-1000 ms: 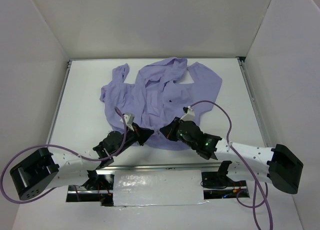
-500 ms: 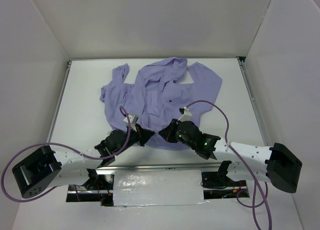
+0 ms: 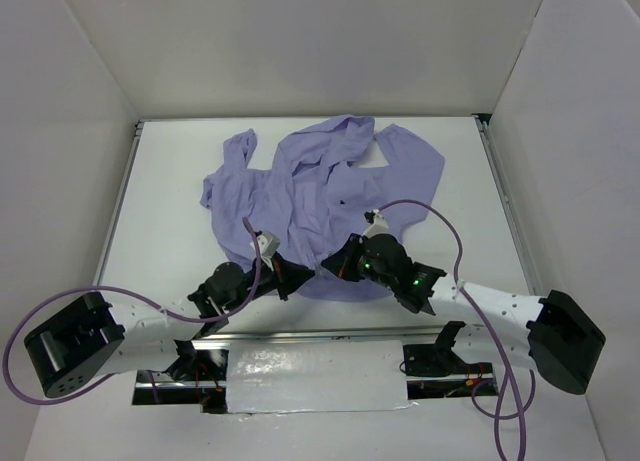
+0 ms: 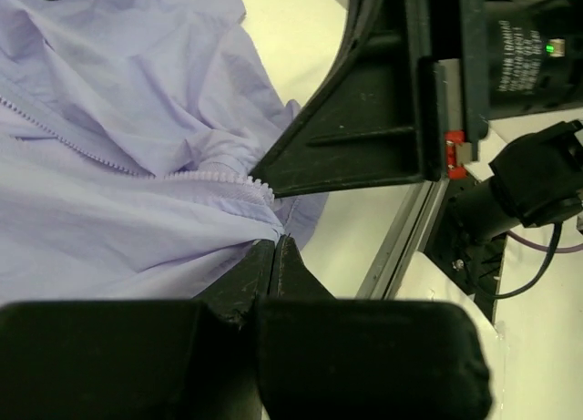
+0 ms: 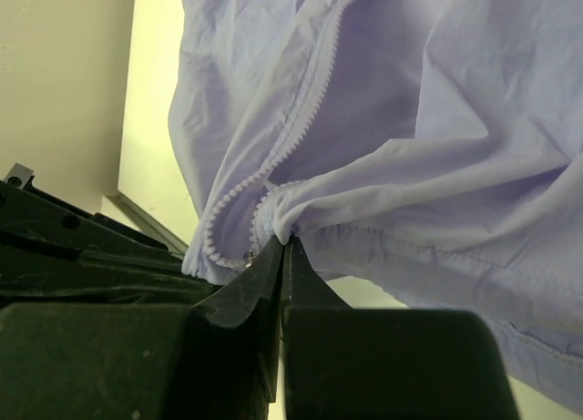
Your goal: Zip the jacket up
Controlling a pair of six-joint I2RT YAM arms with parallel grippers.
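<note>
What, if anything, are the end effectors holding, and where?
Left end effector and right end effector both pinch the thin lavender fabric jacket at its bottom hem, one each side of the zipper.

A robot lab's test cell: a white table (image 3: 165, 231) boxed by plain white panels (image 3: 300, 41) at 9, 12 and 3 o'clock, with a metal mounting rail (image 3: 320, 334) at 6.

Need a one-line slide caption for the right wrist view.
The right gripper pinches the jacket at its bottom edge, beside the unzipped zipper.
</note>
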